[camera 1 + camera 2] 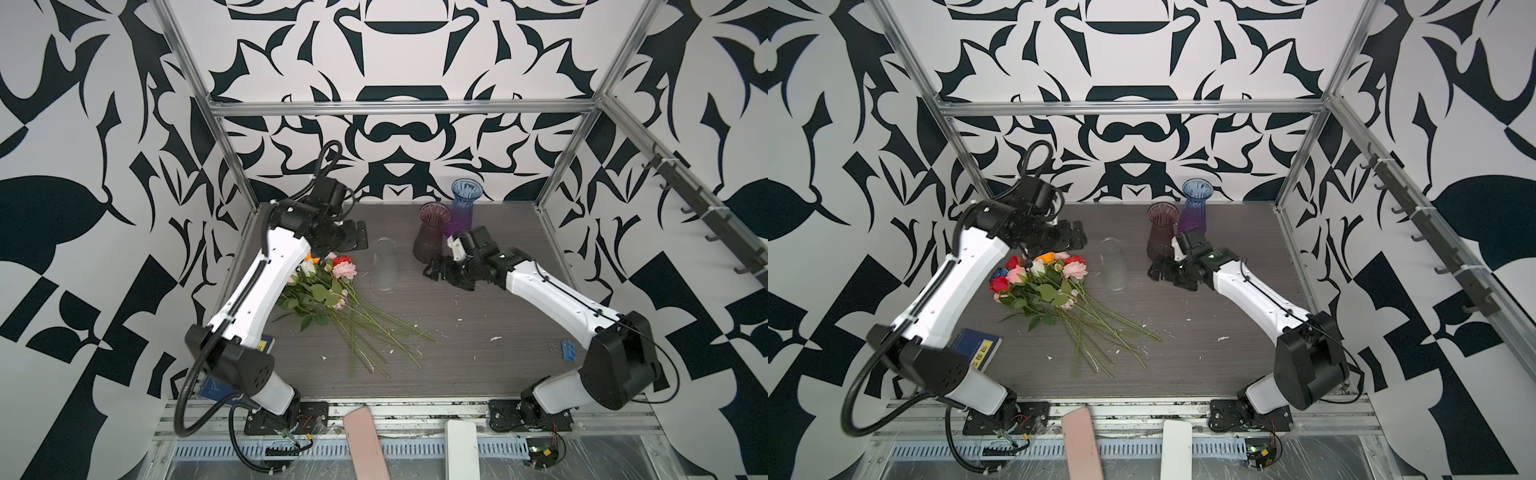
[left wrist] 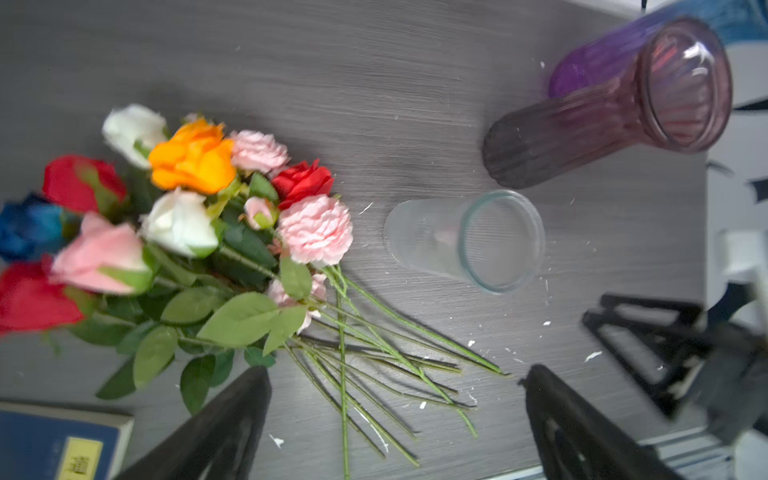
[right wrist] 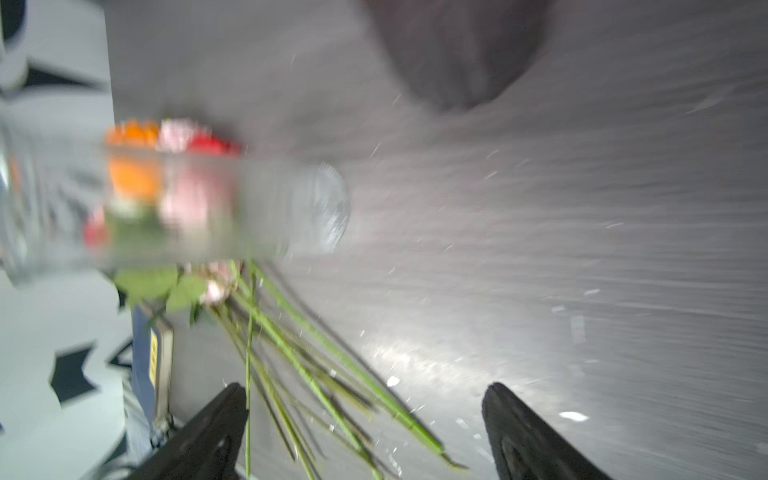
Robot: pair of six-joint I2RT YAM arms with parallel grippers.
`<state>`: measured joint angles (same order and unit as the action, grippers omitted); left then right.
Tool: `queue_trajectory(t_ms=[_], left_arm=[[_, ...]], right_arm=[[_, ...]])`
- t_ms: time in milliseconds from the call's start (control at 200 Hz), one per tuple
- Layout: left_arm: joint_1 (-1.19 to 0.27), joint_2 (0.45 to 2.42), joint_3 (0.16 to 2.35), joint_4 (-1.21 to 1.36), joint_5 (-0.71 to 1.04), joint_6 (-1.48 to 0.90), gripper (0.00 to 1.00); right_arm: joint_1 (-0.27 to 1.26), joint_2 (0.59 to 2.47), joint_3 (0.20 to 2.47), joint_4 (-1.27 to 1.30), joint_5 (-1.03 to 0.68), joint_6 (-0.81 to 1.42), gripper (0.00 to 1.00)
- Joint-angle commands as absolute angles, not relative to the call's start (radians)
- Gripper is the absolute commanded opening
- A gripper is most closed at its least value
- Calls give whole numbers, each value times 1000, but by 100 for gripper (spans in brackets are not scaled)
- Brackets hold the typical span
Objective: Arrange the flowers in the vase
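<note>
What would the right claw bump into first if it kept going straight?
Either the table top or the clear glass vase. The open right claw is tilted down, with the vase off to the left. Depth is unclear, so which of them it would meet first can't be told.

Left arm (image 1: 270,282): shoulder joint low behind the pincer, white link climbing forward, wrist bent over mostly downward. Left gripper (image 1: 356,233) points mostly down, tilted toward the right arm's side. In the left wrist view its fingers (image 2: 216,432) stand wide apart, closed on nothing.

Right arm (image 1: 552,295): elbow up and back from its pincer, white link sloping forward and down. Right gripper (image 1: 434,268) points toward the left arm's side, tilted down. Its jaws are spread wide too, with both fingers (image 3: 532,436) visible in the right wrist view.

The two pincers lean toward each other, well apart.
</note>
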<state>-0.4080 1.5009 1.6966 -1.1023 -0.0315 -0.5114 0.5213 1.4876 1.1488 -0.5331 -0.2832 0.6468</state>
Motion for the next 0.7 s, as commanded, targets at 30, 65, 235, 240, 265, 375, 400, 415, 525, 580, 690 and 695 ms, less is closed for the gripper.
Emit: queue_trajectory(t_ms=[30, 65, 235, 240, 265, 375, 400, 415, 525, 580, 690, 695], left_arm=[[-374, 1325, 1427, -855, 18, -638, 99], [-374, 1265, 1366, -809, 9, -648, 99], [-371, 1081, 1194, -745, 3, -650, 100], [-371, 1076, 1188, -741, 6, -649, 100], [-371, 1060, 1165, -730, 21, -646, 98], [-371, 999, 1038, -677, 103, -675, 95], [-371, 985, 1009, -665, 121, -687, 93], [-370, 979, 995, -663, 131, -693, 91], [-370, 970, 968, -718, 188, -768, 76], [-371, 967, 953, -735, 200, -814, 76], [-372, 958, 882, -731, 207, -923, 74], [-372, 958, 879, -731, 207, -927, 74]], right_arm=[[633, 1494, 1141, -568, -263, 622, 90], [656, 1507, 1131, -568, -285, 616, 86], [720, 1521, 1070, -571, -338, 660, 75], [722, 1520, 1068, -572, -338, 662, 75], [728, 1521, 1061, -576, -337, 669, 74], [739, 1541, 1051, -623, -325, 657, 70], [741, 1544, 1050, -638, -317, 654, 69], [741, 1546, 1050, -647, -313, 654, 68], [742, 1510, 1025, -675, -296, 684, 67], [742, 1468, 993, -647, -299, 705, 67], [742, 1414, 961, -630, -301, 703, 67], [742, 1412, 961, -631, -301, 703, 67]])
